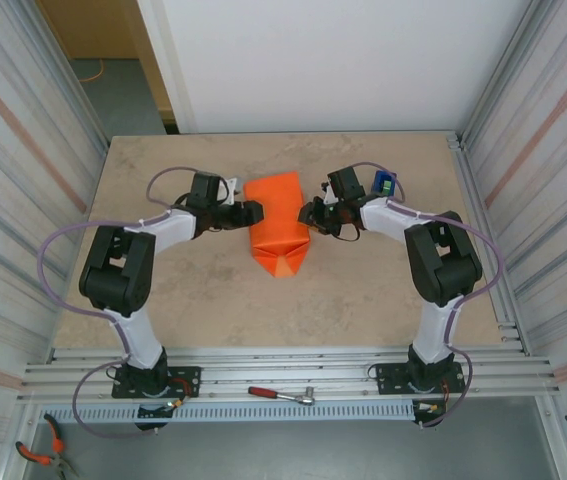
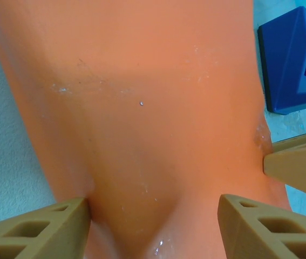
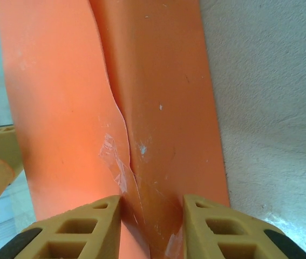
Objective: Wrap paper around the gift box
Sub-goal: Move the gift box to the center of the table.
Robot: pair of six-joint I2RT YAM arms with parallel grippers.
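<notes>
The orange paper (image 1: 278,225) is folded round into a parcel in the middle of the table, and the gift box is hidden inside it. My left gripper (image 1: 255,211) is at the parcel's left side. In the left wrist view its jaws (image 2: 154,221) stand wide apart over the paper (image 2: 142,108). My right gripper (image 1: 308,212) is at the parcel's right side. Its jaws (image 3: 151,216) are a small way apart, straddling a taped seam (image 3: 112,154) in the paper (image 3: 55,97). One right fingertip (image 2: 298,167) shows at the paper's far edge.
A blue tape dispenser (image 1: 384,183) (image 2: 290,59) sits just behind the right gripper. The beige table (image 1: 363,300) is walled by corrugated panels on both sides. A red-handled ratchet (image 1: 281,394) lies on the front rail, and pliers (image 1: 38,452) lie at the bottom left.
</notes>
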